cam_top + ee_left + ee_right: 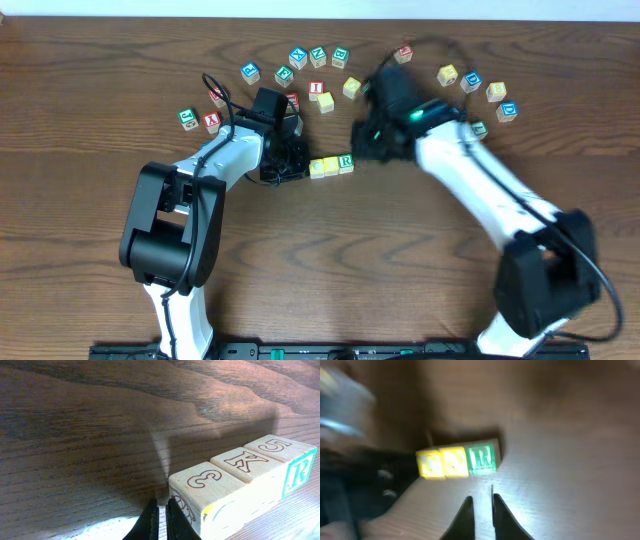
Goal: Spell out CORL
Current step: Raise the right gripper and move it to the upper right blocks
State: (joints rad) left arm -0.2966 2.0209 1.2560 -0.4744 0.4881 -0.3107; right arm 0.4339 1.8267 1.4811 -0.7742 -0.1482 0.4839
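A row of three letter blocks (331, 165) lies mid-table, its right end block showing a green R (346, 161). In the left wrist view the row's tops read 3 (205, 482), K (243, 461) and 5, with the green R (300, 472) on the side face. My left gripper (287, 160) is shut and empty, its tips (161, 512) on the table at the row's left end. My right gripper (366, 138) hovers just behind and to the right of the row. Its jaws (482, 507) are close together and empty, with the R block (482, 457) ahead of them.
Several loose letter blocks lie in an arc at the back, from a blue one (249, 71) past a green one (340, 54) to a yellow one (447, 74) and a blue one (508, 110). Three more (187, 118) sit at the left.
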